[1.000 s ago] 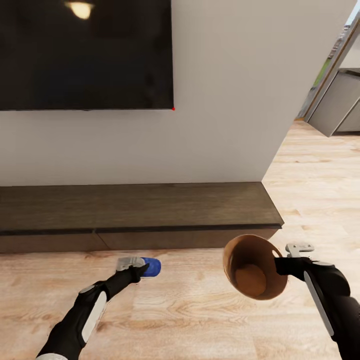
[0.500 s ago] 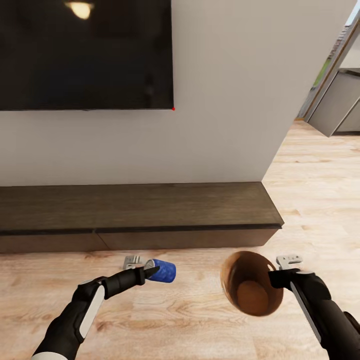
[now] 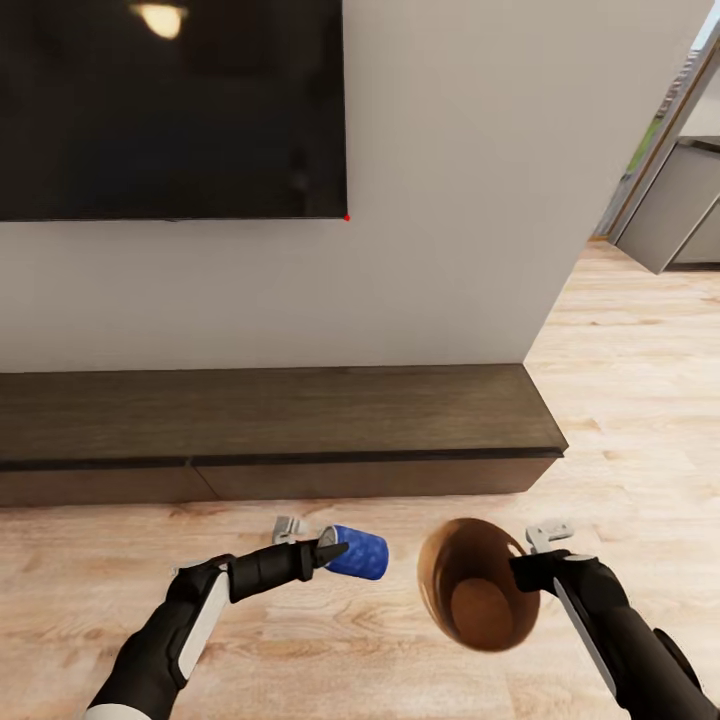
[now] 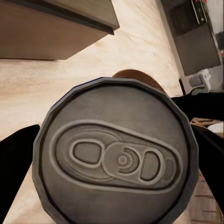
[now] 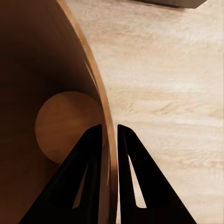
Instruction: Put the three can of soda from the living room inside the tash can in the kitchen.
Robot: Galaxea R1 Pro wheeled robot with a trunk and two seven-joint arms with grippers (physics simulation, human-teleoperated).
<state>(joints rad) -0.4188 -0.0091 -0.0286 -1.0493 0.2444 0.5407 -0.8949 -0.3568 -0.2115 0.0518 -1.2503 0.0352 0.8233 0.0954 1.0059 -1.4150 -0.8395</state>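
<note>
Pale wood floor ran below a long dark wood cabinet and black wall TV. Lower left, the left hand was clamped on a blue soda can lying sideways (grey top toward the wrist). Lower centre, the right hand pinched the rim of the tilted, brown-lined round bin. The can should travel over the bin's mouth before release.

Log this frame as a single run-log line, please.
left gripper: shut on blue soda can, lying sideways, beside bin | right gripper: shut on rim of brown-lined round bin | bin empty | dark wood cabinet behind
</note>
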